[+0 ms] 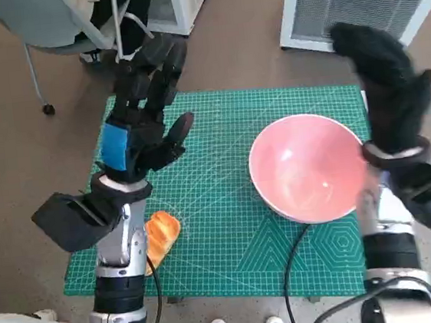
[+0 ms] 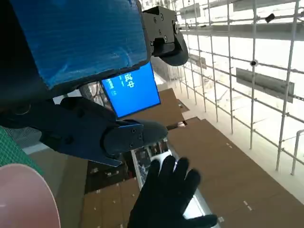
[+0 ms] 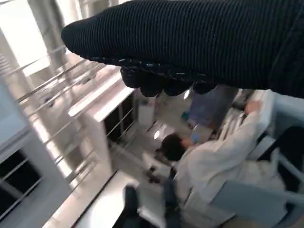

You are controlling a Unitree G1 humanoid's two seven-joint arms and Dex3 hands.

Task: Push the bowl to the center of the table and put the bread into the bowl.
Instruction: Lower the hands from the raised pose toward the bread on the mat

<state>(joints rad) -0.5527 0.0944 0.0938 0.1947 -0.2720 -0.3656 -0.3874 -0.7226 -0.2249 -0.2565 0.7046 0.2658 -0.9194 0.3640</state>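
Bread [image 1: 160, 237], golden loaf at lower left of green cutting mat [image 1: 232, 244], half hidden by left forearm; pink round bowl [image 1: 306, 167] right; left hand [image 1: 146, 122] and right hand [image 1: 389, 89] spread wide, empty.

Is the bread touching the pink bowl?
Apart. The head view shows the bread near the mat's left edge, partly behind the left forearm, and the pink bowl on the right, with open green mat between them.

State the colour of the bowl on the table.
The bowl is pink, clearest in the head view.
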